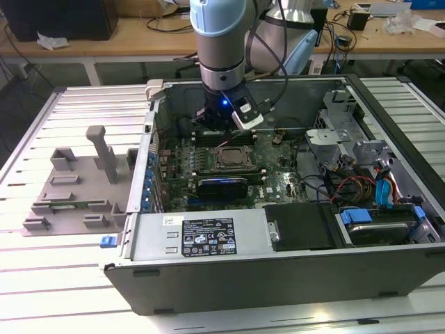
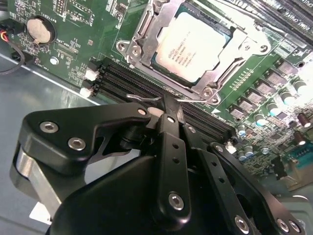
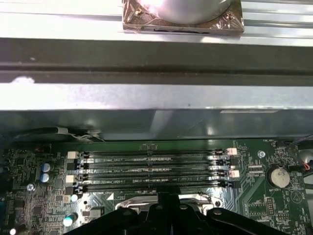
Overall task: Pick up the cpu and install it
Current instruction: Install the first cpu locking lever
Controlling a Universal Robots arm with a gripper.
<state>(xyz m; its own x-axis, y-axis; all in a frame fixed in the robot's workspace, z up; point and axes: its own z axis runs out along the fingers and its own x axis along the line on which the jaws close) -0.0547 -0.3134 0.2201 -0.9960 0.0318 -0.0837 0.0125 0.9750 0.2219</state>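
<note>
A pale metal worktop [image 1: 42, 278] of long parallel slats runs across the exterior view, brightly lit from above so the ribs shine white near the front edge. Behind it stands a long wooden bench [image 1: 125, 38] on white legs — its top scattered with crumpled paper [image 1: 52, 42], loose black cables [image 1: 170, 24] and small boxes [image 1: 358, 17]. A dark, boxy object [image 1: 59, 17] sits at the bench's end on the exterior view's left. Under the bench the floor lies in shadow — dark and indistinct.
</note>
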